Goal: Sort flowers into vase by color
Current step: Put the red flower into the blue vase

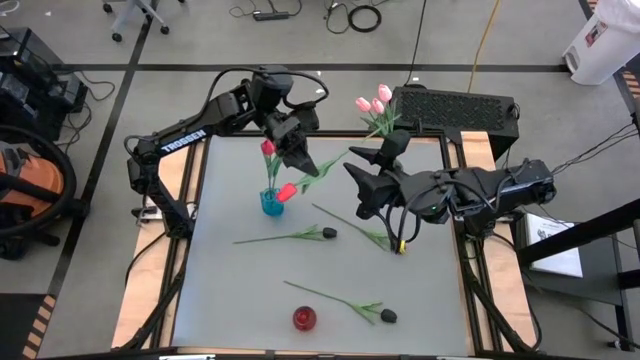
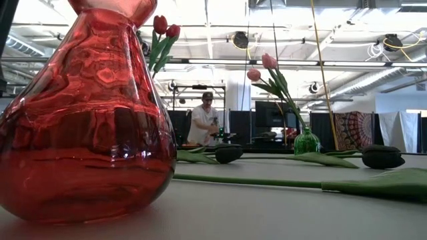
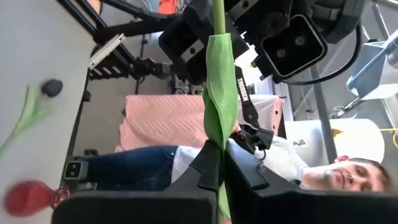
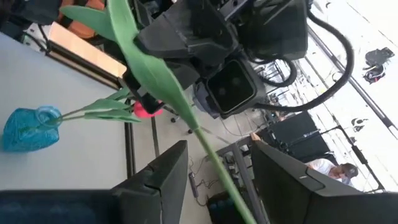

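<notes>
My left gripper (image 1: 303, 163) is over the blue vase (image 1: 271, 203), shut on a green tulip stem (image 1: 333, 160) whose head is red. Two red tulips (image 2: 160, 25) stand in the blue vase. My right gripper (image 1: 352, 182) is open. In the right wrist view its fingers stand on either side of the same stem (image 4: 214, 158), without visible touch. Pink tulips (image 1: 377, 101) stand in the green vase (image 2: 307, 141). Black tulips (image 1: 328, 233) (image 1: 388, 316) lie flat on the table. The red vase (image 1: 304, 318) stands near the near edge. My left gripper pinches the tulip's stem where a long leaf wraps it (image 3: 217, 152), between its two shut fingers. The fingers lie across the stem. The leaf and stem (image 3: 219, 74) run on past the fingertips toward my right arm, lifted clear of the table.
The right arm (image 1: 470, 190) reaches in from the table's right edge, and its camera housing sits close to my left gripper. A third stem (image 1: 350, 225) lies partly under the right arm. A person (image 2: 203, 123) stands in the room beyond the far edge.
</notes>
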Robot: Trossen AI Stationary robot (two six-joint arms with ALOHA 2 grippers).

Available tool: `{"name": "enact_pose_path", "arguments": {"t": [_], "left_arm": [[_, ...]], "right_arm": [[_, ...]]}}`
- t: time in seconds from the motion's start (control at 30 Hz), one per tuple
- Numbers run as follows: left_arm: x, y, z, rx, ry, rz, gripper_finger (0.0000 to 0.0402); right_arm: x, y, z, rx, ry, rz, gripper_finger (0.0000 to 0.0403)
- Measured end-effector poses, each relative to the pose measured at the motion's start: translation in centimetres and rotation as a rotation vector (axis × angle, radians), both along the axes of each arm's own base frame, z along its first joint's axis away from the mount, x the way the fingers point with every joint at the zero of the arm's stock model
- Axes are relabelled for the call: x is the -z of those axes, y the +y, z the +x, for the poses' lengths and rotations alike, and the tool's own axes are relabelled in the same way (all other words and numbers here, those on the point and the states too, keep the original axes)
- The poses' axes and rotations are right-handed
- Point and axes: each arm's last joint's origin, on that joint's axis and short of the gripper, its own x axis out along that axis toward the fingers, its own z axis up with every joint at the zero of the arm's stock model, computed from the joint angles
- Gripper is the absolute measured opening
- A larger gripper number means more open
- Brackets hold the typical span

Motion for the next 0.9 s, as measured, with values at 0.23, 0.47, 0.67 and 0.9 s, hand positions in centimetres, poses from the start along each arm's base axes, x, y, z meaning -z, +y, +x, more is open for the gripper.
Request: {"name": "enact_pose_path", "arguments": {"t": [0.23,0.47,0.67,0.9], "left_arm": [[0.0,-0.1,-0.1,0.023,0.030,-0.034,0.0011],[0.0,-0.1,-0.1,0.025,0.031,-0.036,0.0011],[0.0,-0.4,0.0,0.048,0.047,-0.057,0.0011],[0.0,-1.4,0.2,0.087,0.047,-0.059,0.0011]], "right_arm": [[0.0,0.0,0.0,-0.008,0.019,-0.025,0.0169],[0.1,0.0,0.1,-0.013,0.021,-0.025,0.0169],[0.1,0.1,0.2,-0.059,0.025,-0.012,0.0169],[0.1,-0.1,0.3,-0.050,0.025,-0.012,0.0169]]}}
